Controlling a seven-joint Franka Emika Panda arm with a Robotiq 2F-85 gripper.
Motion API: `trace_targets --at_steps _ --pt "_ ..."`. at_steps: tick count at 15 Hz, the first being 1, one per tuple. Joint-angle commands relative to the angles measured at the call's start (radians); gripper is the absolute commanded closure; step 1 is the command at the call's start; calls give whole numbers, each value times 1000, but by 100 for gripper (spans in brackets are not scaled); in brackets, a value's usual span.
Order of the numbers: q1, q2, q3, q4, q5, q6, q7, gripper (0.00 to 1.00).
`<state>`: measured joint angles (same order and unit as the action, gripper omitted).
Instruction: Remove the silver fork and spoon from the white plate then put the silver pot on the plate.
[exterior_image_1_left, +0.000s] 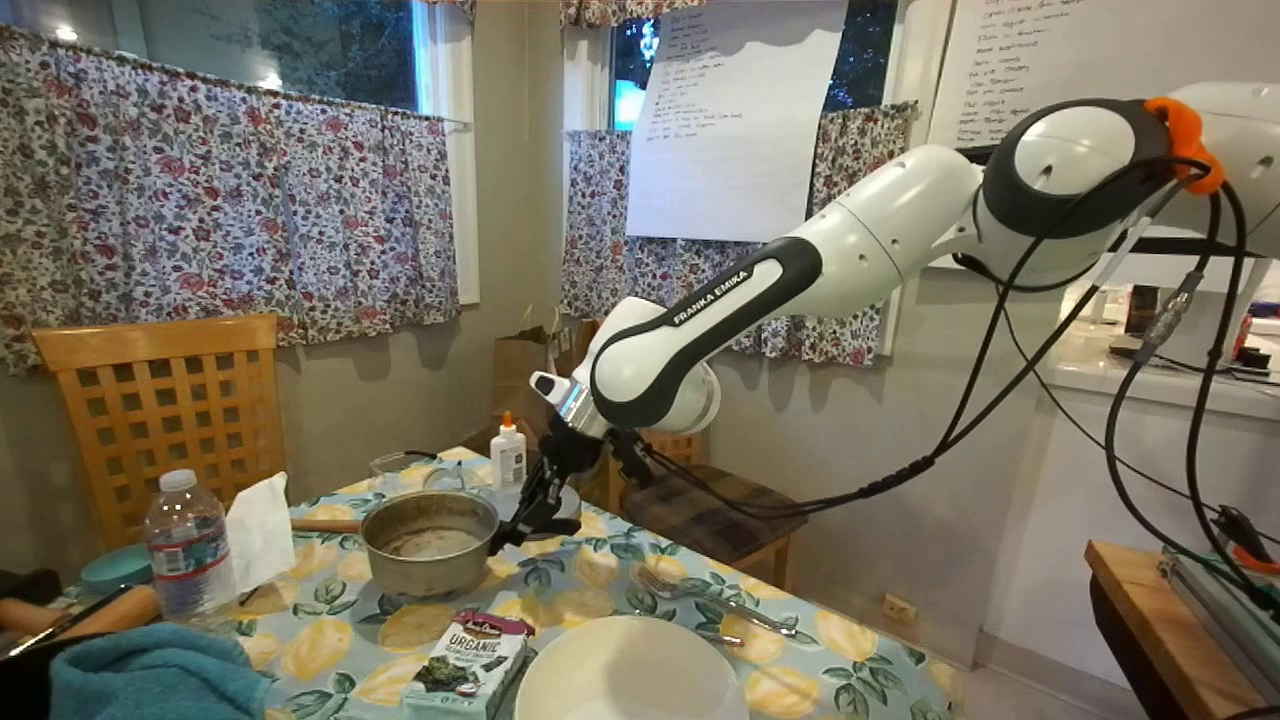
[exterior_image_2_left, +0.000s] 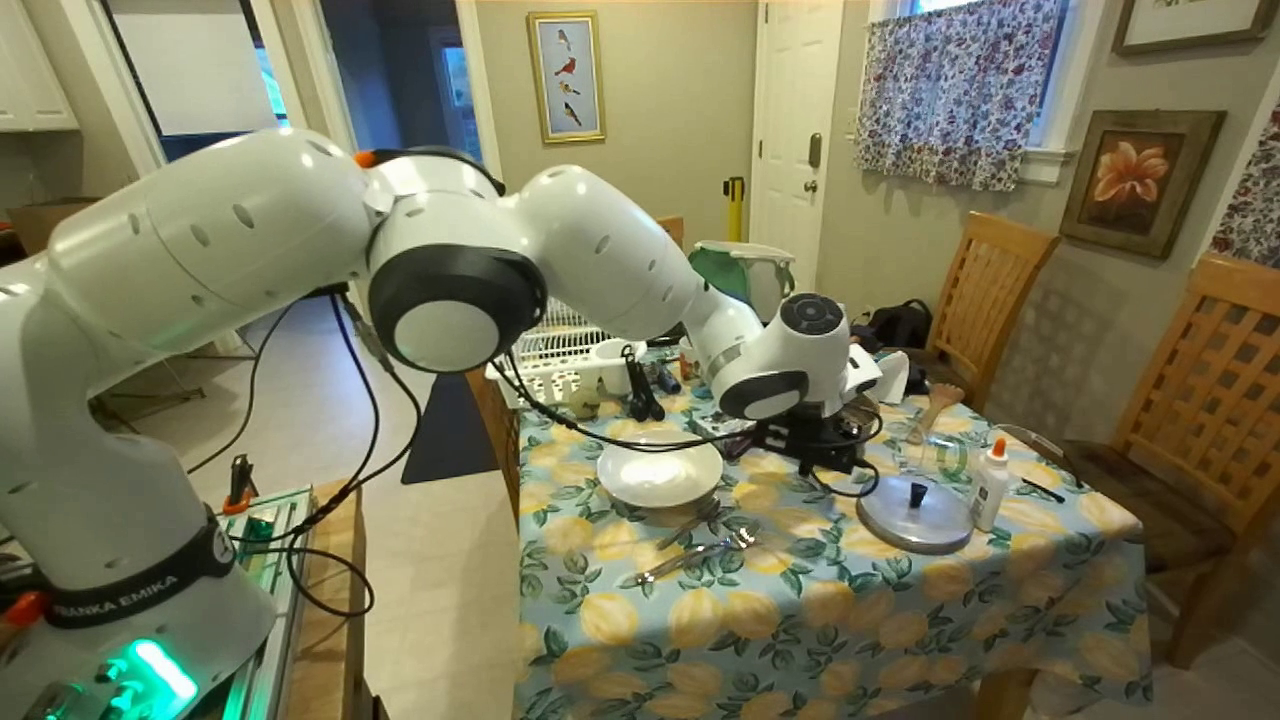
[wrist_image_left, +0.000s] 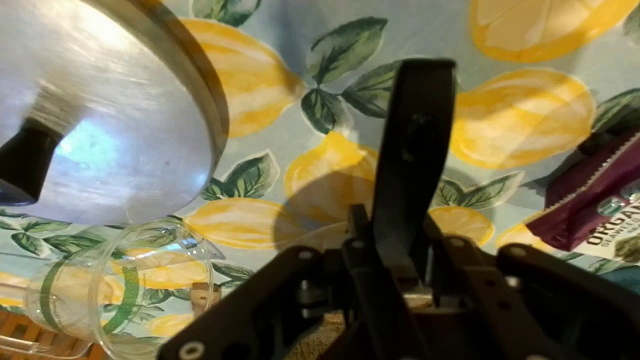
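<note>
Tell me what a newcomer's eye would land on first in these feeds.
Probably the big white robot arm, stretched over the lemon-print tablecloth. Next, at its end, the black gripper closed on the dark handle of the silver pot. Then the white plate, resting on that tablecloth in both exterior views, with the silver fork and spoon lying beside it.

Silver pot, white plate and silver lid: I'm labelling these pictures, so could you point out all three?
Silver pot (exterior_image_1_left: 425, 573), in an exterior view: front of its outer wall.
White plate (exterior_image_2_left: 660, 478), in an exterior view: its bare inner surface.
Silver lid (wrist_image_left: 130, 115), in the wrist view: its shiny upper face.
</note>
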<state>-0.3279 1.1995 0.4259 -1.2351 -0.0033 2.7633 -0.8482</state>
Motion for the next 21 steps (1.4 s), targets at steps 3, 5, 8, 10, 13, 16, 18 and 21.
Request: trace_targets --at_steps 3,5,8,10,13,16,18,21 --pt "-72 -147 44 -189 39 -93 -107 94" --pt "-83 -203 45 -254 51 -115 -129 94" --pt "-92 -278 45 -338 76 -126 -161 94" --pt "-96 -326 47 -390 101 -143 -175 94" --pt "-106 -390 52 -462 151 -185 -207 94" --pt "-105 -446 44 -525 206 -218 -243 94" --pt "-105 -475 37 -560 239 -241 -265 94" --pt "-96 -513 17 -611 279 -264 -295 94"
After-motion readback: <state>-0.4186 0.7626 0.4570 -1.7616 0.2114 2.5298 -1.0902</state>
